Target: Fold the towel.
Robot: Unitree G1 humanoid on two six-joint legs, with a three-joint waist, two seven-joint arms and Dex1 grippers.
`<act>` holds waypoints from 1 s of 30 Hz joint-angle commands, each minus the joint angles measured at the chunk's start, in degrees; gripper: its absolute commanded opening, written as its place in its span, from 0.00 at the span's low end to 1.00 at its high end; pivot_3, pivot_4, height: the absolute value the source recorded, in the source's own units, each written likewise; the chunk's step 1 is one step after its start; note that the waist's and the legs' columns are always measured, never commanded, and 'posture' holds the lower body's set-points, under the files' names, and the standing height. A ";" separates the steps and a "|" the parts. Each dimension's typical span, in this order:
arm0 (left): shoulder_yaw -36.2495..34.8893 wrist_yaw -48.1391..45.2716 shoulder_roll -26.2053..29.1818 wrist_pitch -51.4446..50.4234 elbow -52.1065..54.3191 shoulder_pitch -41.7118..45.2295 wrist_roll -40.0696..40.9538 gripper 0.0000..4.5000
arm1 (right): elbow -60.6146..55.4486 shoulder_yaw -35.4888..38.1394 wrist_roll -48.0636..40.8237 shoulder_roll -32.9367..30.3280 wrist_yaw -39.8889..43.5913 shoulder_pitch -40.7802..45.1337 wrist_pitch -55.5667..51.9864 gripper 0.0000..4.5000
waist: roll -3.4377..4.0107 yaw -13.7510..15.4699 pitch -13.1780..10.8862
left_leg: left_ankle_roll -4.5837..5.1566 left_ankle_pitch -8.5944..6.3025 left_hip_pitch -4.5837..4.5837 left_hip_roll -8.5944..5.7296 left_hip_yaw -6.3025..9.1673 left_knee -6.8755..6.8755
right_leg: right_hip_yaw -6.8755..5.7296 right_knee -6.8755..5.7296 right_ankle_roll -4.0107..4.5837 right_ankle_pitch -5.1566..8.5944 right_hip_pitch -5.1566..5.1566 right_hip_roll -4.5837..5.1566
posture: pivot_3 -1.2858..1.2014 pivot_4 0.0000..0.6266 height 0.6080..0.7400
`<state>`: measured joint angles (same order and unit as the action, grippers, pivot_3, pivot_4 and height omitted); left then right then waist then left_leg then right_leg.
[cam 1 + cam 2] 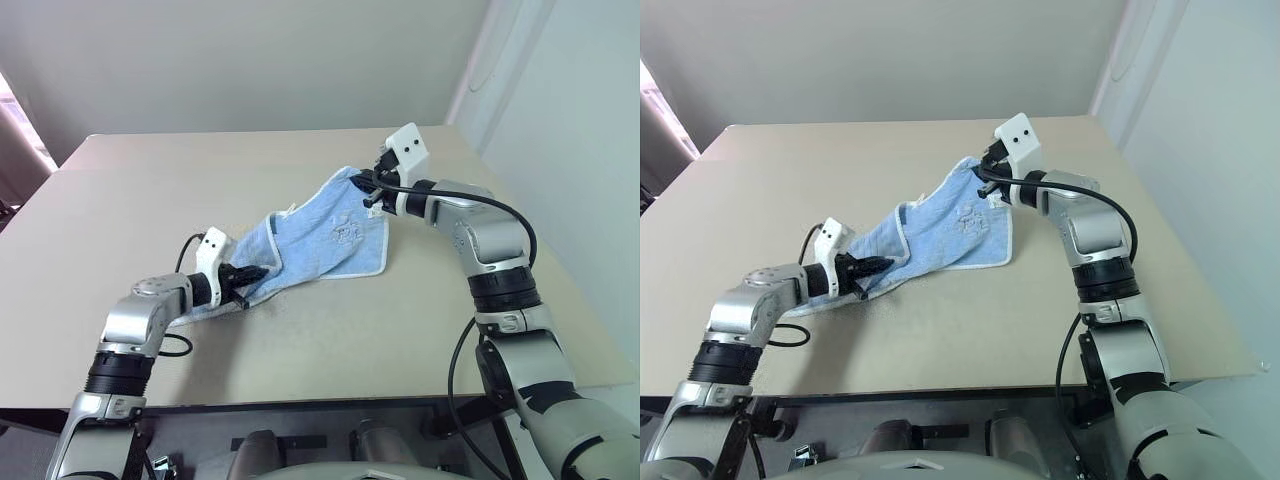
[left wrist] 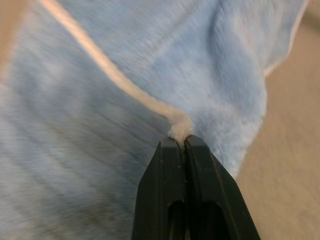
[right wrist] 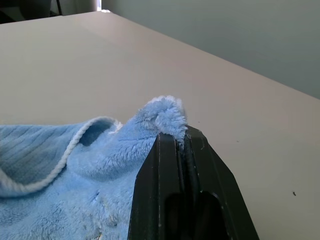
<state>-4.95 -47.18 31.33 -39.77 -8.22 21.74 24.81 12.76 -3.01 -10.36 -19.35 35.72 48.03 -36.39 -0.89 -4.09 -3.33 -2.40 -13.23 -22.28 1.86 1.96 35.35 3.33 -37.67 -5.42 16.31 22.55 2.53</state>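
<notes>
A: Where is the towel (image 1: 320,240)?

B: It is in the middle of the table (image 1: 300,330). It stretches like a slope between the two grippers, high on the robot's right and low on its left. Part of it hangs down and rests on the table.

A: Are the grippers holding it?

B: Yes. The left gripper (image 1: 252,273) is closed tight on the white edge, low and close to the table. The right gripper (image 1: 366,186) is closed on a fluffy corner and holds it up in the air.

A: How should the robot do this step well?

B: It looks like the fold is just starting. Both grippers should keep a firm pinch, pull the cloth flat, and bring the corners across together so the edges line up.

A: Is there room to move?

B: Lots. The table is bare all around the towel, and its edges are well away, so nothing is in the way
</notes>
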 commanded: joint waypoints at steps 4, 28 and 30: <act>-15.52 -0.22 10.59 0.85 -10.94 11.02 5.57 0.01 | 3.14 4.27 -0.45 -1.61 -2.07 3.14 3.94 0.00 | 0.00 -0.01 0.00 | 0.00 0.00 -0.01 0.00 0.01 0.00 | 0.00 0.00 0.00 0.00 0.01 -0.01 | 0.52 0.00 1.00; -7.65 18.85 4.73 43.04 -68.42 53.96 -20.43 0.01 | 60.82 8.31 7.24 -3.08 -3.57 28.03 43.16 0.00 | -0.01 -0.46 -0.03 | -0.01 0.01 -0.20 -0.04 -0.05 -0.27 | 0.01 0.17 -0.15 -0.07 0.21 0.04 | 0.52 0.00 1.00; -6.85 21.67 4.67 43.39 -68.83 54.67 -22.52 0.01 | 61.98 8.92 8.08 -3.38 -6.57 29.12 44.77 0.00 | 0.03 -0.54 -0.05 | -0.01 0.01 -0.20 -0.05 -0.05 -0.28 | 0.01 0.15 -0.15 -0.07 0.22 0.05 | 0.52 0.00 1.00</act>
<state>-12.08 -27.64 34.91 1.97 -77.00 74.08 3.82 75.40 4.81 -2.74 -21.90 31.43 72.85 5.69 -0.86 -4.64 -3.39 -2.41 -13.23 -22.49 1.81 1.91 35.07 3.34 -37.53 -5.56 16.23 22.79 2.58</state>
